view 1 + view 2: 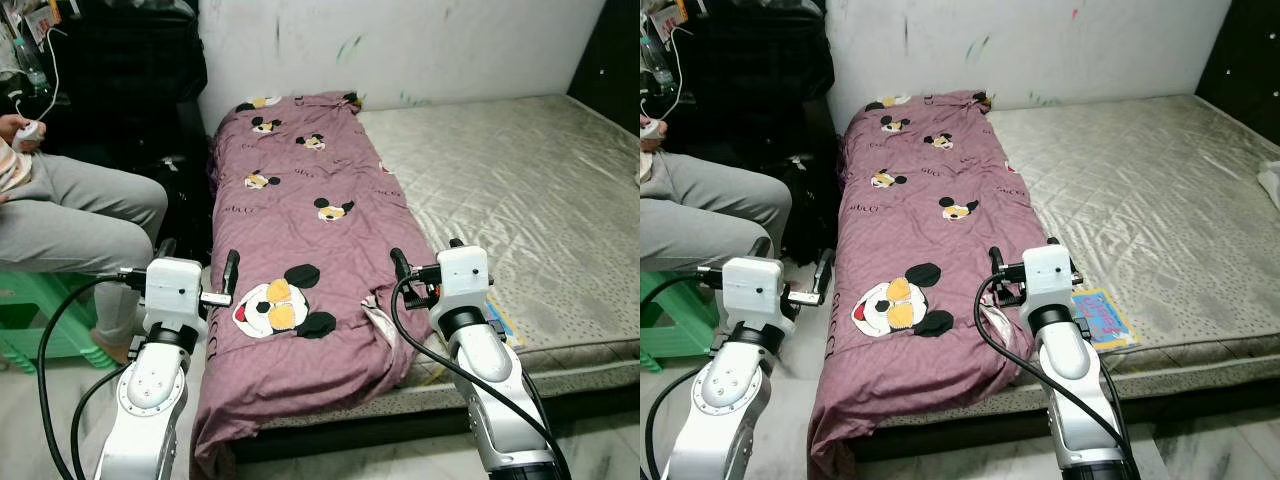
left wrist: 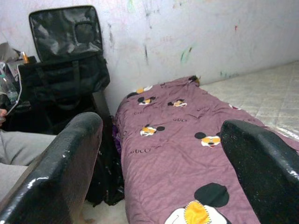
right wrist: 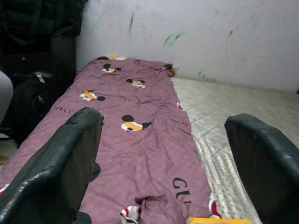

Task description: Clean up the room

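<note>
left hand (image 1: 196, 268): fingers spread, holding nothing; raised over the blanket's left edge near the foot of the bed, probably lining up a grab.
right hand (image 1: 424, 262): released, empty; above the blanket's right edge, mirroring the left, which suits a two-handed pull or fold.
blanket (image 1: 295, 220): purple, cartoon-mouse print; folded into a long strip down the left side of the mattress (image 1: 520, 190), foot end hanging over the edge toward the floor.
book (image 1: 1102, 317): colourful cover, flat on the mattress just beside the right arm.
person (image 1: 70, 215): seated left of the bed on a green stool (image 1: 35, 320).
</note>
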{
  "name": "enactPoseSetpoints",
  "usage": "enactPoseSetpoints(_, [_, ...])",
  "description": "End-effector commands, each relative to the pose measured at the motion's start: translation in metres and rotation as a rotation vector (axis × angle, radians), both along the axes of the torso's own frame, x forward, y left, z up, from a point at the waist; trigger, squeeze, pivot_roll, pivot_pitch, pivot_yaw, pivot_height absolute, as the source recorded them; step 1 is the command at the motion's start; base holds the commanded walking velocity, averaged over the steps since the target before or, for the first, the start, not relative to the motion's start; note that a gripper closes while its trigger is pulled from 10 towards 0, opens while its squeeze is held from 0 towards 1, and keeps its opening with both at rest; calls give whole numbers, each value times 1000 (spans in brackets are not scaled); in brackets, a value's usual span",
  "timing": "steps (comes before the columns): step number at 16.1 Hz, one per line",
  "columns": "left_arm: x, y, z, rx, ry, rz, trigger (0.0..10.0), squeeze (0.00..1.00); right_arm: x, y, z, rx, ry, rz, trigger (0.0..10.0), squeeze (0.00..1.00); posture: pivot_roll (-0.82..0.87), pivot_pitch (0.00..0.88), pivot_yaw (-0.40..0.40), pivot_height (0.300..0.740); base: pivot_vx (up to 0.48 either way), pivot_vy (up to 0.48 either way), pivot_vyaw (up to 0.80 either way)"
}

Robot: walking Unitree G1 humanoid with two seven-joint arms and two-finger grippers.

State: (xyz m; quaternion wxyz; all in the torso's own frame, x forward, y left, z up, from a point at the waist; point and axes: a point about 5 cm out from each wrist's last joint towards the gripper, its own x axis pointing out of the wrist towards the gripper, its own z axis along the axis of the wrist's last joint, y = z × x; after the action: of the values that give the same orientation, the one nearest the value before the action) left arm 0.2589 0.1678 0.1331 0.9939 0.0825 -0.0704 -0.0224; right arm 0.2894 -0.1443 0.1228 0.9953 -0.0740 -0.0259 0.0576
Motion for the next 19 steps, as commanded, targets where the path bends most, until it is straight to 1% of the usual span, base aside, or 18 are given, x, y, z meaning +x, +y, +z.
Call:
enactPoseSetpoints(1, [-1, 4, 3, 11, -1, 3, 10000, 0, 1, 3, 0, 7, 2, 5, 10000, 0, -71, 0, 36, 740, 311, 0, 0])
enactPoseSetpoints(7, [-4, 5, 2, 16, 7, 7, 10000, 0, 3, 4, 0, 0, 2, 11, 10000, 0, -65, 0, 34, 740, 308, 0, 0])
enactPoseSetpoints(11, [-2, 4, 2, 29, 7, 32, 10000, 0, 4, 2, 0, -4, 0, 7, 10000, 0, -64, 0, 35, 740, 0, 0, 0])
enactPoseSetpoints(14, [-2, 5, 2, 48, 6, 48, 10000, 0, 4, 3, 0, -13, -3, 14, 10000, 0, -63, 0, 36, 740, 0, 0, 0])
enactPoseSetpoints(17, [-2, 5, 2, 47, 9, 54, 10000, 0, 4, 3, 0, -15, -2, 18, 10000, 0, -62, 0, 33, 740, 0, 0, 0])
enactPoseSetpoints(19, [-2, 4, 2, 38, 14, 55, 10000, 0, 4, 4, 0, -19, -2, 21, 10000, 0, -65, 0, 31, 740, 0, -293, 691])
